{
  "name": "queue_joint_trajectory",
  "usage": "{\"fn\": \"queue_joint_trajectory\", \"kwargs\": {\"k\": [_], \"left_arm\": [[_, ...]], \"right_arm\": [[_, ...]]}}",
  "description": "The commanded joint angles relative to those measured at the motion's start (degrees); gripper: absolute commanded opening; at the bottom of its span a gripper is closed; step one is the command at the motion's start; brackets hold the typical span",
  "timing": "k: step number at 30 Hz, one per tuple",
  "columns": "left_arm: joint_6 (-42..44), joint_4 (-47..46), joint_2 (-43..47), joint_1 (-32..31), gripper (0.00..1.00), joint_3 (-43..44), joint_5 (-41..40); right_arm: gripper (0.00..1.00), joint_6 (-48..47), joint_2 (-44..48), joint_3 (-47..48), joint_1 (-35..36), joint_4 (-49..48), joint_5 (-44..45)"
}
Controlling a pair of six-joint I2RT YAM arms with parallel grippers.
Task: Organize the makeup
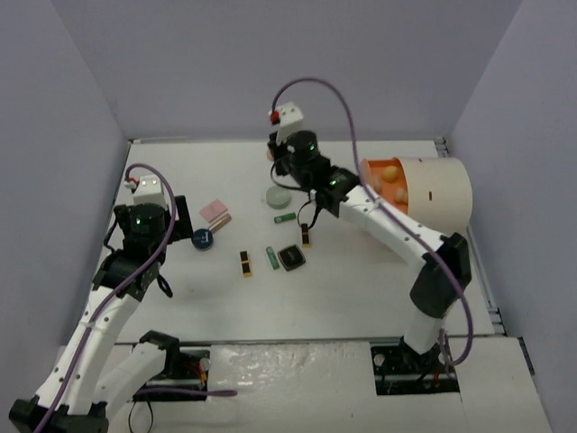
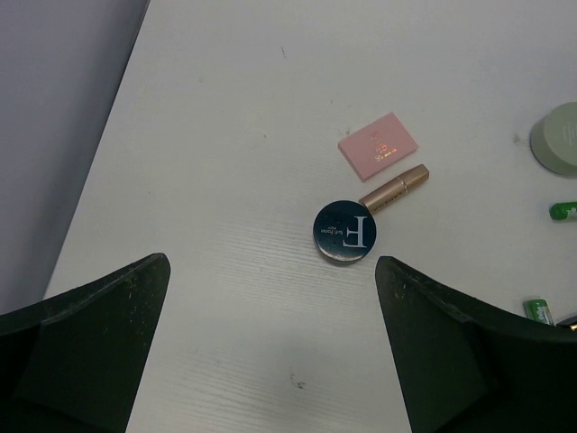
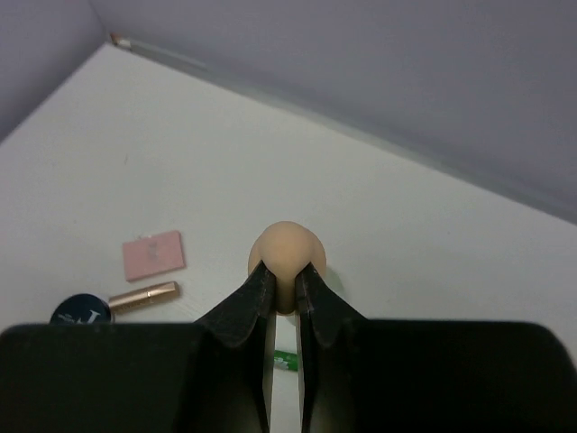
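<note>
The right claw (image 3: 284, 278) pinches a peach sponge (image 3: 287, 245) above the far part of the surface (image 3: 180, 171); it looks light and squashy, so a gentle mid-body hold should suit. The left claw (image 2: 270, 271) gapes wide near the blue compact (image 2: 344, 232)

Top view looks down; both closer wrist views share the pink palette (image 2: 379, 145).

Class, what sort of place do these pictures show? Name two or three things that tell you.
Probably a robotics lab test cell: plain purple walls box in a white table, a left arm and right arm are bolted at its near edge, and makeup lies scattered.
</note>
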State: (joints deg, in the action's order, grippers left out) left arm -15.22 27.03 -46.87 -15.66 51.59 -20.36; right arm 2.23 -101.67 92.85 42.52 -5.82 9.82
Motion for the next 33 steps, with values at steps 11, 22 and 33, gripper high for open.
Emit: {"fn": "queue_joint_trajectory", "kwargs": {"k": [11,22,33], "left_arm": [[-0.77,-2.16,-1.28,0.46,0.97,1.75,1.55],[-0.7,-2.07,-2.07,0.46,0.97,1.67,1.72],[-0.68,-2.06,-2.25,0.46,0.97,1.76,1.64]], "right_arm": [[0.0,6.63,35.26,-20.64,-15.95,17.55,9.09],[0.01,11.08,39.66,-28.26,-21.61,21.04,7.16],[0.28,10.61,36.64,-29.54,-24.93,19.13,4.69]]}}
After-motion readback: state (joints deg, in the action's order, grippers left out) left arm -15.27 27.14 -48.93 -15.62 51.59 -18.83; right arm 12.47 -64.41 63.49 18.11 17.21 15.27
